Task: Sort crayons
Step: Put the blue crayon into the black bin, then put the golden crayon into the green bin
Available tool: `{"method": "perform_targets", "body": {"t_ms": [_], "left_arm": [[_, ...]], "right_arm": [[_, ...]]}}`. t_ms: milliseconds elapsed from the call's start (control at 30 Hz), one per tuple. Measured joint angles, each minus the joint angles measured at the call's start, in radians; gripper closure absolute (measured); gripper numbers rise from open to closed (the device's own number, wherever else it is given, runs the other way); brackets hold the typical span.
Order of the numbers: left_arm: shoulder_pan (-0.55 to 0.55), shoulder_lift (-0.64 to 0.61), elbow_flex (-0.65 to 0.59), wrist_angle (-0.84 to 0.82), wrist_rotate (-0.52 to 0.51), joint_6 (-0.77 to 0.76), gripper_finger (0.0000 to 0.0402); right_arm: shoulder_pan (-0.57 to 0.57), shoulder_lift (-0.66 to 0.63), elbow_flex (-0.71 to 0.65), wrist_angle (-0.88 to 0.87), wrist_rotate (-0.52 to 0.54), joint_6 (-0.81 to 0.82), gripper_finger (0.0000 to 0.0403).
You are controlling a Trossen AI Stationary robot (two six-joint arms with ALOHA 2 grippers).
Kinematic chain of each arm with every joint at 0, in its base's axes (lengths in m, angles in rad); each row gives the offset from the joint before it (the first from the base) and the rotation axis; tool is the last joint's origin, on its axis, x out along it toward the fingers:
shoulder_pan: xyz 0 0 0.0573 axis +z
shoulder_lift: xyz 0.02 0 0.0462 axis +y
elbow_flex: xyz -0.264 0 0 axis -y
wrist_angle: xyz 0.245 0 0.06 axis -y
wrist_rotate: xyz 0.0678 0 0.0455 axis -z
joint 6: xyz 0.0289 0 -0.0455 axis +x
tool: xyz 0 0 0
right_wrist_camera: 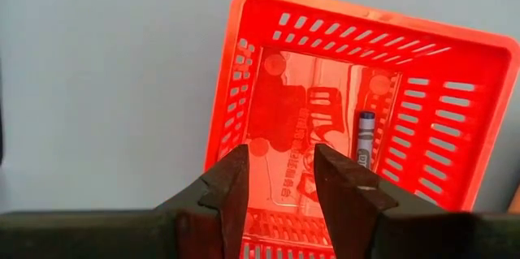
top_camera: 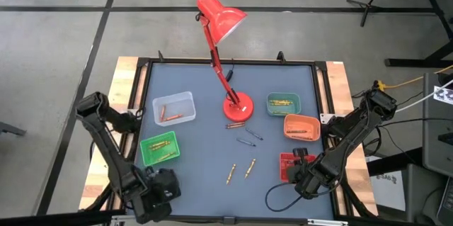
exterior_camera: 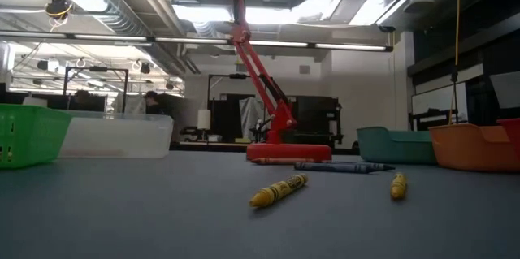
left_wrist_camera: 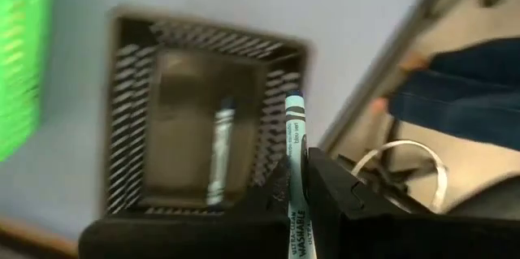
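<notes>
A: How many trays are on the surface (top_camera: 205,148)?

B: 6. A clear tray (top_camera: 174,108) and a green tray (top_camera: 159,148) on the left, a teal tray (top_camera: 284,103), an orange tray (top_camera: 301,127) and a red tray (top_camera: 289,166) on the right, plus a dark tray (left_wrist_camera: 203,121) that only the left wrist view shows.

A: And loose crayons?

B: 6 lie bare on the surface: 2 yellow crayons (top_camera: 241,171) near the front, 2 dark blue crayons (top_camera: 250,137) behind them, and 2 orange crayons (top_camera: 236,125) just in front of the red desk lamp's (top_camera: 225,56) base. The green tray holds several, but I cannot count them.

A: What about the left arm?

B: The left end effector (left_wrist_camera: 302,190) is at the front left corner, clamped on 1 blue crayon (left_wrist_camera: 296,170) above the dark tray, where 1 blue crayon already lies.

A: The right one?

B: The right end effector (right_wrist_camera: 280,186) hovers over the red tray with its fingers apart and nothing between them. 1 crayon (right_wrist_camera: 365,139) lies inside that tray.
</notes>
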Motion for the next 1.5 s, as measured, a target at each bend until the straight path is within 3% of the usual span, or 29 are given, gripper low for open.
{"method": "perform_targets", "body": {"t_ms": [233,500,867,1067,1200,1400,1500], "left_arm": [[-0.048,0.006,0.000,-0.132,-0.005,-0.060,0.0396],[-0.066,0.067,0.000,-0.146,-0.028,-0.059,0.0392],[-0.065,0.086,-0.001,-0.130,-0.027,-0.136,0.0298],[-0.057,0.086,-0.001,-0.088,-0.040,-0.137,0.0269],[-0.038,0.086,-0.001,-0.024,-0.137,-0.137,0.0265],[0.017,0.086,-0.001,0.132,-0.411,-0.130,0.0264],[0.065,0.086,-0.001,0.221,-0.506,-0.053,0.0264]], "right_arm": [[0.000,0.000,0.000,0.001,0.000,0.000,0.0265],[0.000,0.000,0.000,0.001,0.000,0.000,0.0265],[0.000,0.000,0.000,0.003,0.000,0.001,0.0265],[0.000,0.000,0.000,0.034,0.000,0.001,0.0265],[0.000,0.000,0.000,0.061,0.000,0.001,0.0265],[0.000,0.000,0.000,0.080,-0.001,0.001,0.0265],[0.000,0.000,0.000,0.080,-0.001,0.001,0.0265]]}}
